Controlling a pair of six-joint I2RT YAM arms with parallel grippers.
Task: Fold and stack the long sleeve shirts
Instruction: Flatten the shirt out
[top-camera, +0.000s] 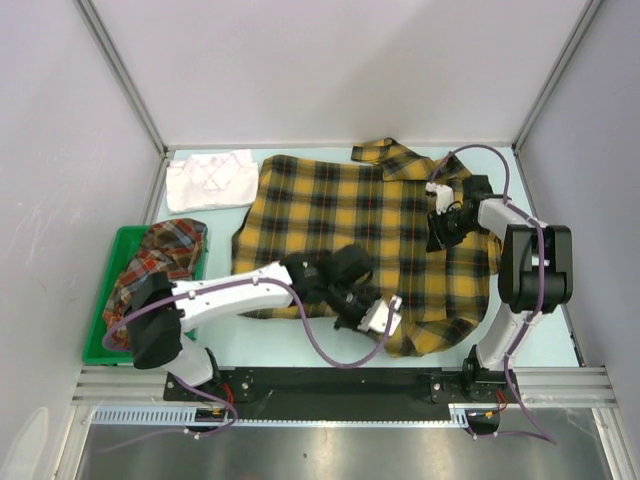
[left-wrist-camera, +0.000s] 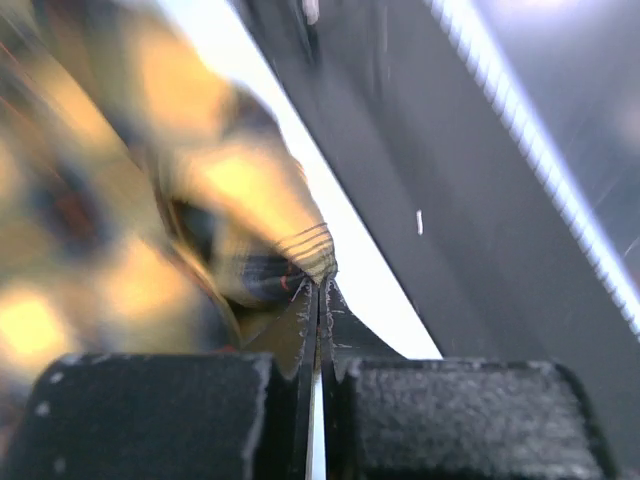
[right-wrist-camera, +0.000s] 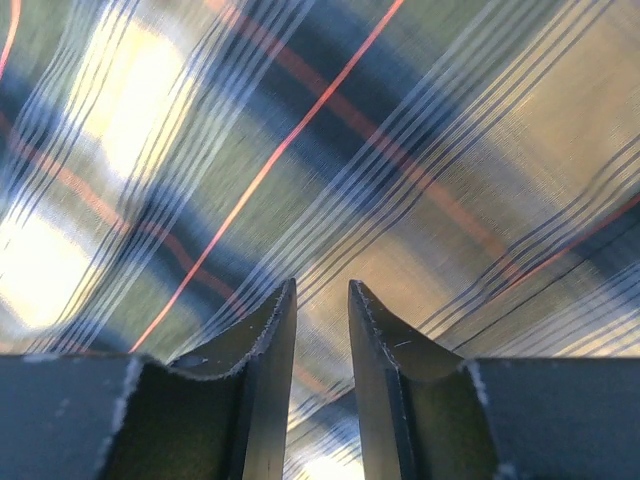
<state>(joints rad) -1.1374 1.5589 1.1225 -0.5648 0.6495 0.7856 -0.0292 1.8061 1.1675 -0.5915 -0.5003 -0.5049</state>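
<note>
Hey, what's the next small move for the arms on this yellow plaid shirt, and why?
Probably lay down the left gripper's part of the yellow plaid shirt and let go before closing the right gripper. The left gripper is shut on the shirt's near hem, while the right jaws stand slightly apart against the cloth near the collar, so only the left one has cloth to lay down.

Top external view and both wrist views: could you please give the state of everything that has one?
yellow-and-black plaid shirt, spread out, mostly flat
white shirt, folded
red-orange plaid shirt, crumpled in green bin
left end effector, shut on yellow-and-black plaid shirt's edge
right end effector, slightly open over that shirt
</note>
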